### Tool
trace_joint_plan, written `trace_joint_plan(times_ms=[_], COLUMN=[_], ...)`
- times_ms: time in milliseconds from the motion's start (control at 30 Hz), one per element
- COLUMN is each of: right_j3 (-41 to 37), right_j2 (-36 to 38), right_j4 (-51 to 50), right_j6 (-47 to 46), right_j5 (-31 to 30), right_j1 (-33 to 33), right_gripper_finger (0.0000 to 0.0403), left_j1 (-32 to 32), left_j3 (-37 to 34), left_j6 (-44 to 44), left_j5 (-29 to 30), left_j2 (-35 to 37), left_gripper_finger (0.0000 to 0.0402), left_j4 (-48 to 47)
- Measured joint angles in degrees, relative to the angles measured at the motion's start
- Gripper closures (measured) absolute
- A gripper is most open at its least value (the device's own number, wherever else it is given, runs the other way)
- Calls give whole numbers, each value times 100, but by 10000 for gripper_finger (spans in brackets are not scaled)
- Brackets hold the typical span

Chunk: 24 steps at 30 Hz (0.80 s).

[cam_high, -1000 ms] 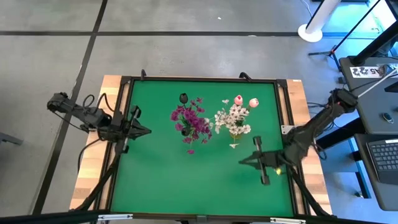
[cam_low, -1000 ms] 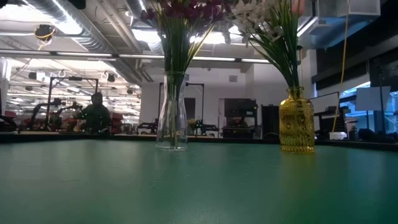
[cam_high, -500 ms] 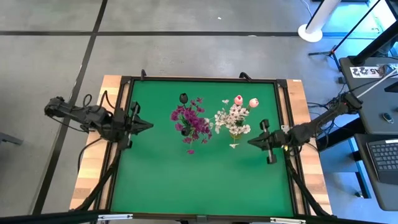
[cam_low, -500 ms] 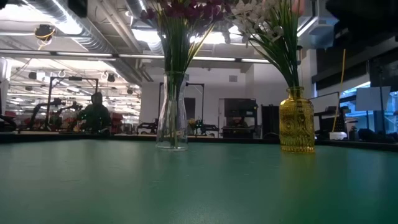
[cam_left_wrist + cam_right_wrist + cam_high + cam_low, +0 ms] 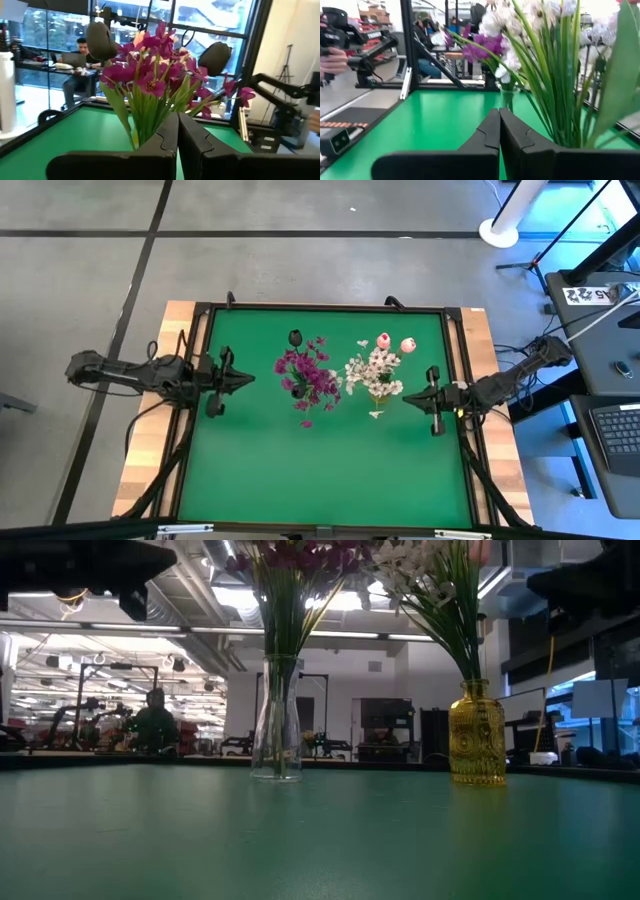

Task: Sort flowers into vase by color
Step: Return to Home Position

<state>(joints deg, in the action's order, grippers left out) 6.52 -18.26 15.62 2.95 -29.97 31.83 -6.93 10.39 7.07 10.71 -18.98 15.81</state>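
Magenta-purple flowers (image 5: 308,376) with a dark bud (image 5: 295,337) stand in a clear glass vase (image 5: 277,720). White blossoms (image 5: 373,371) and two pink tulip buds (image 5: 384,340) stand in a yellow glass vase (image 5: 477,735). Both vases stand upright on the green table, their stems inside. My left gripper (image 5: 246,378) is shut and empty, level, left of the magenta flowers (image 5: 150,80). My right gripper (image 5: 404,397) is shut and empty, right of the white flowers (image 5: 540,45). Each points at its bouquet, as the left gripper (image 5: 178,116) and right gripper (image 5: 499,111) show in their wrist views.
The green table (image 5: 300,470) has a dark raised frame (image 5: 196,380) along its edges; its near half shows no objects. Both arms show as dark shapes at the top of the low view. People sit at desks in the room beyond (image 5: 77,50).
My right gripper has swung from the table's near right part toward the far edge and now sits beside the white flowers. My left gripper has moved a little toward the far edge and toward the magenta flowers, its arm stretching out level. The flowers and vases have kept still.
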Motion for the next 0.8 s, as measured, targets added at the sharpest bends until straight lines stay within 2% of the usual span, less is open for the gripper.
trace_joint_plan(times_ms=[100,367,433,567,800], right_j3=[0,-1,-120,-577,-579], right_j2=[130,208,207,233,265], right_j4=[-326,-685,-515,129,16], right_j6=[-12,-136,-144,-40,-121], right_j5=[-94,-136,-138,-139,-259], right_j1=[0,0,0,0,-2], right_gripper_finger=[403,403,403,403,403], left_j1=[150,271,271,284,292], left_j3=[-199,-649,-957,-1001,-1001], left_j6=[137,297,330,435,354], left_j5=[-300,-444,-445,-405,-442], left_j2=[173,377,377,363,373], left_gripper_finger=[401,401,401,401,401], left_j4=[161,417,805,800,741])
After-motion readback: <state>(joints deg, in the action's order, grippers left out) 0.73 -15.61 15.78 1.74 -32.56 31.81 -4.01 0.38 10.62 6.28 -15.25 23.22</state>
